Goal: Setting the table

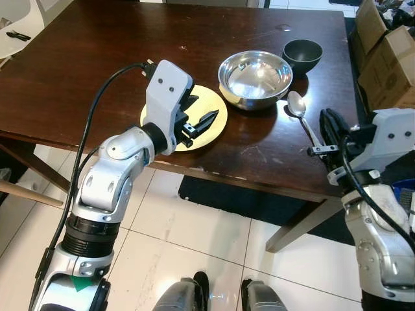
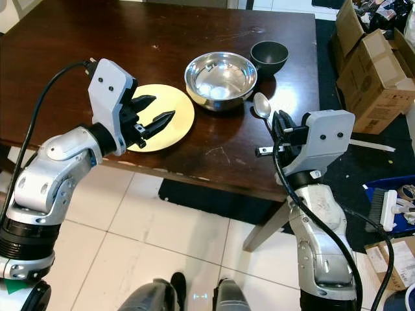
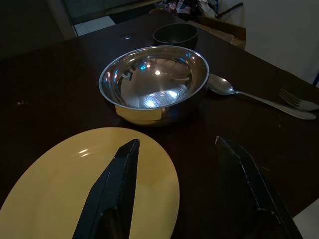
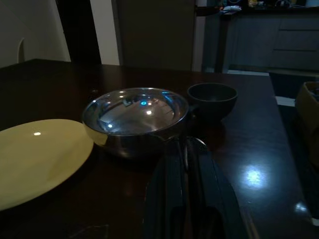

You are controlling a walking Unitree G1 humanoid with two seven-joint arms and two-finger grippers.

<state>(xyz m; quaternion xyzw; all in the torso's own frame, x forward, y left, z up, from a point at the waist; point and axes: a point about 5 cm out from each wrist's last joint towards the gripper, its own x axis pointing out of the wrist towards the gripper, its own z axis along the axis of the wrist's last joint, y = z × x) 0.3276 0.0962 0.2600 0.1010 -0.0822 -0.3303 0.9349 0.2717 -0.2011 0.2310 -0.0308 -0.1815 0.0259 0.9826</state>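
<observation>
A dark wooden worktop [image 1: 97, 58] seen from above carries a small place setting. A yellow plate [image 1: 211, 111] lies near the front edge. Just beside it, toward two o'clock, sits a shiny steel bowl [image 1: 255, 78], and a small dark bowl [image 1: 302, 54] stands just beyond that, again toward two o'clock, almost touching the steel one. A metal spoon [image 1: 297, 105] lies at five o'clock from the steel bowl, its scoop close to the bowl's rim and its handle running back toward the front edge. In the left wrist view a fork [image 3: 294, 98] shows near the end of the spoon handle. The left claw [image 1: 198, 120] hovers over the near part of the yellow plate with its two black fingers spread apart and nothing between them; the steel bowl lies ahead of it toward one o'clock. The right claw [image 2: 283, 127] sits beside the spoon handle near the front right edge, its fingers pressed close together and not gripping that handle; whether they pinch the fork cannot be told. Cardboard boxes [image 2: 373, 65] stand on the floor at three o'clock from the worktop, over dark flooring.
</observation>
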